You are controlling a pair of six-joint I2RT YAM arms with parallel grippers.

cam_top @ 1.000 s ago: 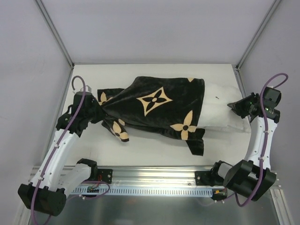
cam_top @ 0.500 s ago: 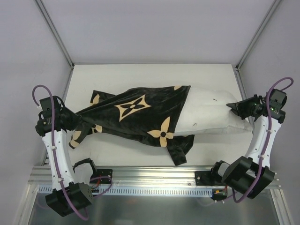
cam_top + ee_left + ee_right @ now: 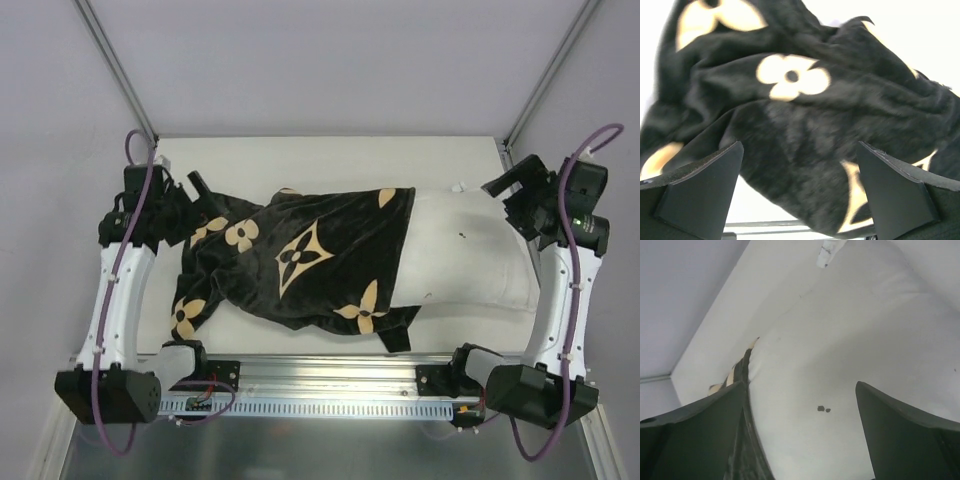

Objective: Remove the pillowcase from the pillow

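Observation:
The black pillowcase (image 3: 300,262) with tan flower and star motifs lies crumpled across the table's middle and left, still over the left part of the white pillow (image 3: 462,255), whose right half is bare. My left gripper (image 3: 188,203) hovers at the pillowcase's left end, open and holding nothing. In the left wrist view the loose pillowcase (image 3: 805,100) lies beyond my open left gripper (image 3: 799,150). My right gripper (image 3: 512,193) stands open over the pillow's far right corner. The right wrist view shows the pillow (image 3: 850,355) below my open right gripper (image 3: 801,387), with the pillowcase's edge (image 3: 742,371) at the left.
The white table (image 3: 320,160) is ringed by grey walls and corner posts. A metal rail (image 3: 330,385) with the arm bases runs along the near edge. A small white tag (image 3: 829,249) sticks out at the pillow's far corner.
Both grippers have opened, the left letting go of the pillowcase and the right of the pillow's end. The left arm swung back toward the far left, and the pillowcase slumped onto the table.

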